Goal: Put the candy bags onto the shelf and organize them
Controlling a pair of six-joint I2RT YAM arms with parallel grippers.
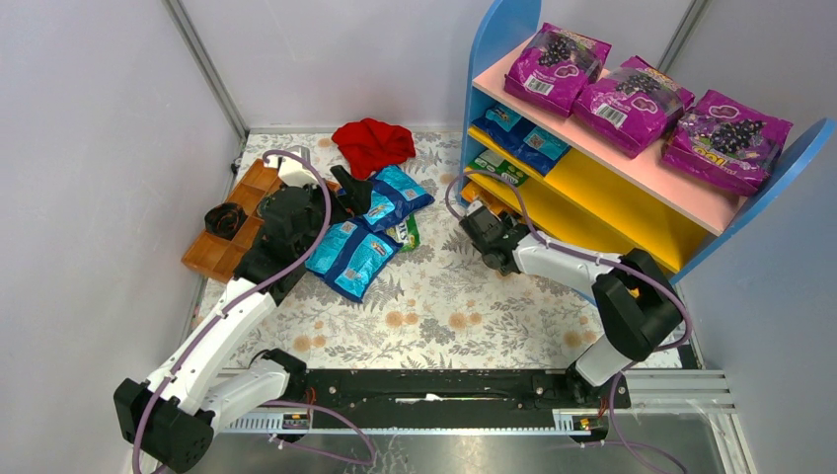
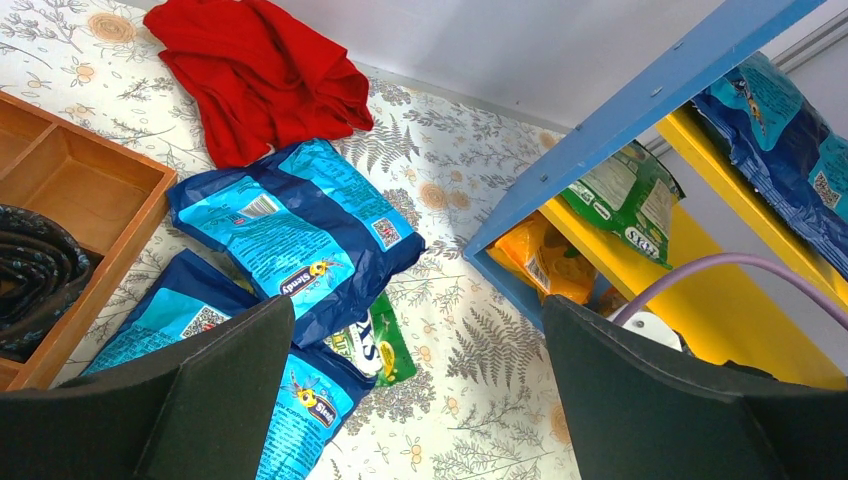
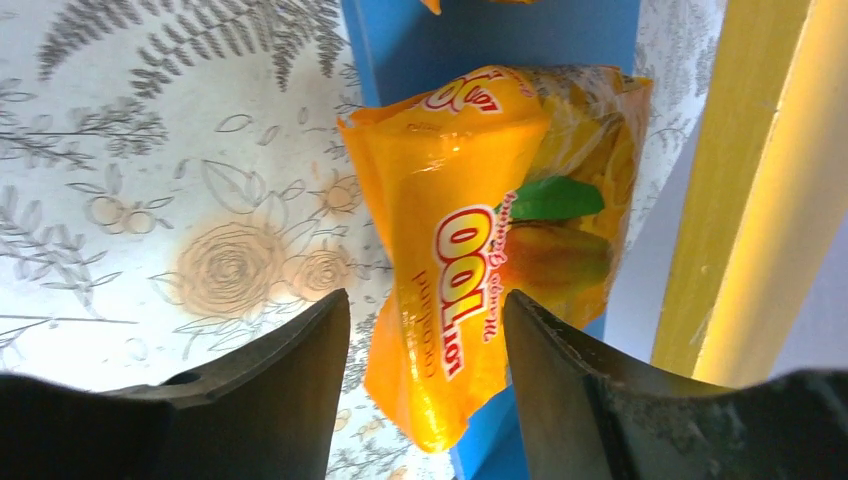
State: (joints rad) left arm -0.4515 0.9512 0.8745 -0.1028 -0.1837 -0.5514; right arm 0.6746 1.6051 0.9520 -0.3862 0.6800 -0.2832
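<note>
An orange candy bag [image 3: 470, 230] lies at the foot of the shelf [image 1: 491, 69], partly over its blue bottom board [image 3: 480, 35]. My right gripper [image 3: 425, 340] stands open around the bag's near end, with a gap on each side. Blue candy bags [image 1: 350, 252] and a green one [image 1: 406, 233] lie heaped on the floral mat. My left gripper [image 2: 415, 400] hangs wide open over them with nothing between its fingers. Blue [image 2: 780, 130] and green [image 2: 540, 255] bags sit on the yellow boards.
Three magenta grape bags [image 1: 632, 99] lie on the pink top board. A red cloth [image 1: 373, 143] is at the back of the mat. A brown wooden tray [image 1: 232, 222] with a dark coil stands left of my left arm.
</note>
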